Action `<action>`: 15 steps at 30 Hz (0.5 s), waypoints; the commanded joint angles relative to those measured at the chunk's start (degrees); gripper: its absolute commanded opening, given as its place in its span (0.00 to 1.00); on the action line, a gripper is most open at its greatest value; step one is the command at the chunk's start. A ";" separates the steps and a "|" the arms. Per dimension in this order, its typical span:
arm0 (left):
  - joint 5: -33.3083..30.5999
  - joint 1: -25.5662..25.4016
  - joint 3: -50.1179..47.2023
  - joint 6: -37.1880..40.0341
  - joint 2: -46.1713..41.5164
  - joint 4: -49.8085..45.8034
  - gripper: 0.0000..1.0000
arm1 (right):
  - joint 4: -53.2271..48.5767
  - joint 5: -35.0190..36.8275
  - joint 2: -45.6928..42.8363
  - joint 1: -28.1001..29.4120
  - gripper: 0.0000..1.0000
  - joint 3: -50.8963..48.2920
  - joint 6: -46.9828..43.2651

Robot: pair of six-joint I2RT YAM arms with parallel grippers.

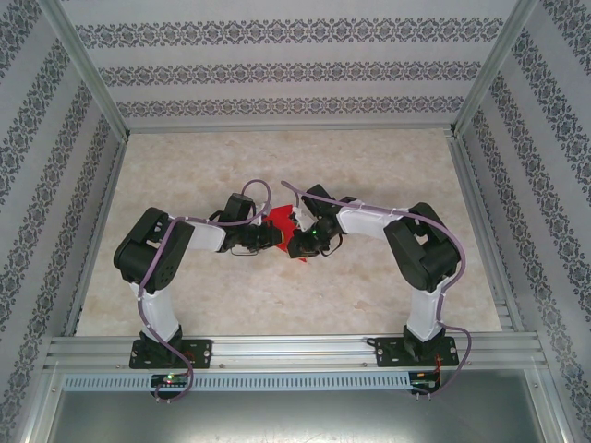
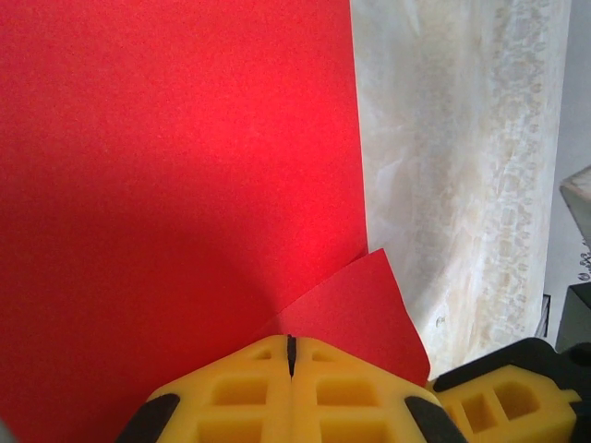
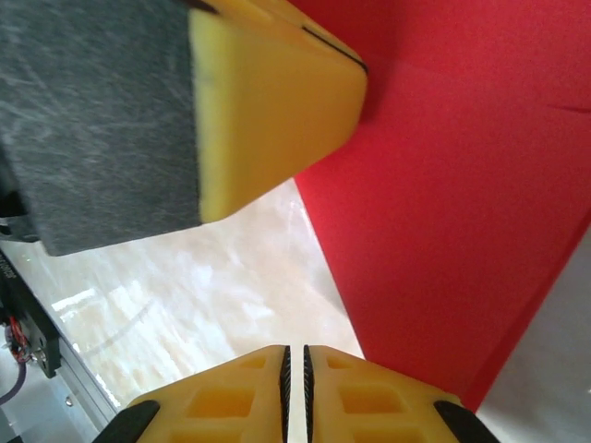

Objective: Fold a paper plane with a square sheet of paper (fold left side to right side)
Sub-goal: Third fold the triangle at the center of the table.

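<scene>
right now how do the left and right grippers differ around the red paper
The left gripper is shut at a raised flap of the red paper, seemingly pinching it; the right gripper is closed to a slit on nothing. The left gripper faces the paper squarely; the right gripper faces bare table, paper beside it. Both are yellow-fingered and close together mid-table.

Red square sheet of paper (image 2: 175, 185) reads matt and finely grained, with 1 crisp crease. Yellow fingers (image 2: 351, 392): moulded plastic, dull and smooth, with ribbed black pads (image 3: 285, 388). Table (image 1: 369, 166) looks like pale marbled laminate with a faint sheen. Front rail (image 1: 295, 349): brushed aluminium.
</scene>
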 commanded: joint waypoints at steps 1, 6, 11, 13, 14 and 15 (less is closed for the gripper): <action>-3.60 -0.82 -1.35 1.93 1.44 -2.32 0.01 | -1.74 1.75 1.40 -0.25 0.14 0.98 -1.07; -3.56 -0.80 -1.01 2.15 1.46 -2.82 0.01 | -1.50 2.27 1.77 -0.51 0.14 0.21 -0.81; -3.60 -0.81 -0.79 2.28 1.46 -3.18 0.01 | -1.30 2.11 1.95 -0.77 0.14 -0.50 -0.64; -3.69 -0.82 -0.63 2.33 1.41 -3.50 0.01 | -1.22 1.98 2.12 -0.86 0.14 -0.78 -0.63; -3.73 -0.80 -0.52 2.43 1.36 -3.55 0.01 | -1.24 1.77 2.27 -0.90 0.14 -1.01 -0.55; -3.69 -0.78 -0.52 2.42 1.37 -3.62 0.00 | -1.14 1.61 2.37 -0.95 0.14 -1.26 -0.42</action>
